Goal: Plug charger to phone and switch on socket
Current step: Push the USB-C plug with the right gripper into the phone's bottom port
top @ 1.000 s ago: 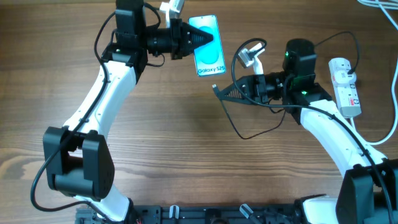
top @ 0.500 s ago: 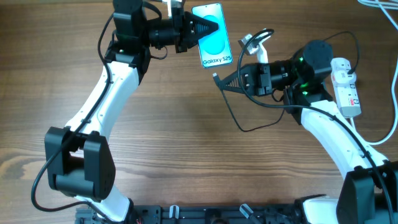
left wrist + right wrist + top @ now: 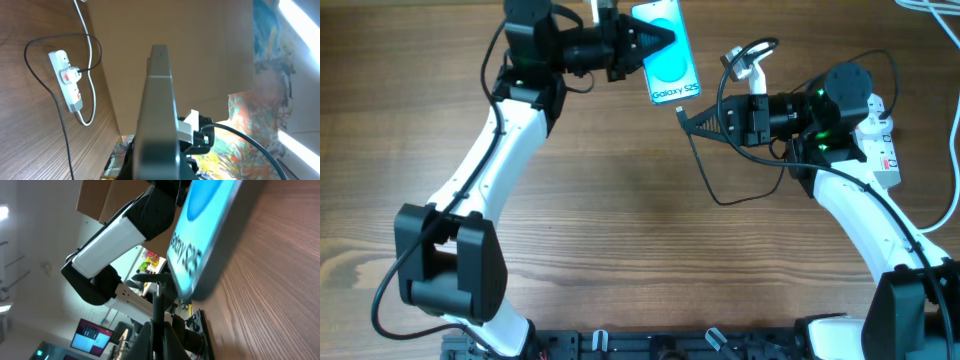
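Note:
My left gripper [image 3: 655, 42] is shut on the phone [image 3: 667, 55], a cyan-screened handset with "Galaxy S25" text, held lifted near the table's back. In the left wrist view the phone [image 3: 159, 115] shows edge-on. My right gripper [image 3: 692, 123] is shut on the charger [image 3: 710, 180], a thin black cable, with its small plug tip [image 3: 681, 108] just below the phone's lower end. In the right wrist view the plug tip [image 3: 158, 300] stands between the jaws, close under the phone [image 3: 205, 245]. The socket [image 3: 880, 140], a white power strip with red switches, lies at the right.
The black cable loops across the wood table [image 3: 620, 240] between the arms. The power strip's thick white cord [image 3: 940, 215] runs off the right edge. The strip also shows in the left wrist view [image 3: 67, 82] with its adapter.
My left gripper has carried the phone to the right and slightly back. My right gripper has moved right and up with the plug, keeping the tip near the phone's lower end.

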